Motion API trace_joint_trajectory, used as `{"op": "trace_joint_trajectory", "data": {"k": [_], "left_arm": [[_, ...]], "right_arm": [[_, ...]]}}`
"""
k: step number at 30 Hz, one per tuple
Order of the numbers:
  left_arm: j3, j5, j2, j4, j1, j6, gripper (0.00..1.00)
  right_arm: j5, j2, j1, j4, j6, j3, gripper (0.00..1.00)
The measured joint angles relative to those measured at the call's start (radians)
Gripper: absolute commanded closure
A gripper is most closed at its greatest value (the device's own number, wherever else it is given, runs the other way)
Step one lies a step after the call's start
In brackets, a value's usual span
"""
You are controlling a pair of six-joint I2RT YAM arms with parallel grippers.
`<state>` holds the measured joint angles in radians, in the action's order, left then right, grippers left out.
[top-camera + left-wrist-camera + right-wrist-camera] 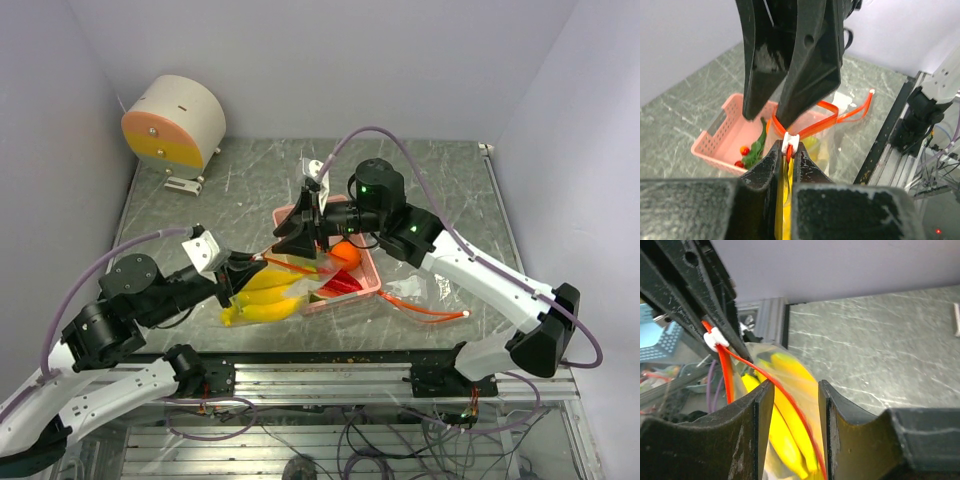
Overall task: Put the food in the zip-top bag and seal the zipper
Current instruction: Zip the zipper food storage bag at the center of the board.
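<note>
The clear zip-top bag (268, 298) lies left of the pink tray and holds yellow bananas (262, 311). My left gripper (252, 267) is shut on the orange-red zipper (810, 126), just below its white slider (790, 140). My right gripper (299, 238) is open and straddles the zipper strip (790, 400) without pinching it. The bananas (790, 415) show through the bag in the right wrist view. The orange (345, 253) and red chili peppers (341, 285) lie in the tray. Small red tomatoes and a green leafy vegetable show in the left wrist view.
The pink tray (368, 287) sits mid-table. The orange zipper of another bag lies on the table right of the tray. A round white and orange device (175, 122) stands at the back left. A metal rail (330, 375) runs along the near edge.
</note>
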<state>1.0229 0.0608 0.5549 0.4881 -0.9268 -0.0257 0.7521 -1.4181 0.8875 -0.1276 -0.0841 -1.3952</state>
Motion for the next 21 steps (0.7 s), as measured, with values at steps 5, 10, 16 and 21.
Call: {"op": "trace_joint_trajectory", "data": {"k": [5, 10, 16, 21], "left_arm": [[-0.078, -0.066, -0.046, 0.046, 0.000, -0.026, 0.93], [-0.124, -0.111, -0.051, 0.087, 0.000, -0.043, 0.93], [-0.132, -0.119, -0.060, 0.093, 0.000, -0.047, 0.93], [-0.132, -0.118, -0.070, 0.098, 0.000, -0.047, 0.93]], "right_arm": [[-0.089, 0.020, 0.000, -0.017, 0.035, 0.034, 0.57], [-0.042, 0.090, 0.000, 0.028, 0.069, 0.122, 0.47], [0.071, 0.094, 0.000, 0.082, 0.097, 0.168, 0.44], [0.097, 0.038, 0.000, 0.132, 0.093, 0.184, 0.42]]}}
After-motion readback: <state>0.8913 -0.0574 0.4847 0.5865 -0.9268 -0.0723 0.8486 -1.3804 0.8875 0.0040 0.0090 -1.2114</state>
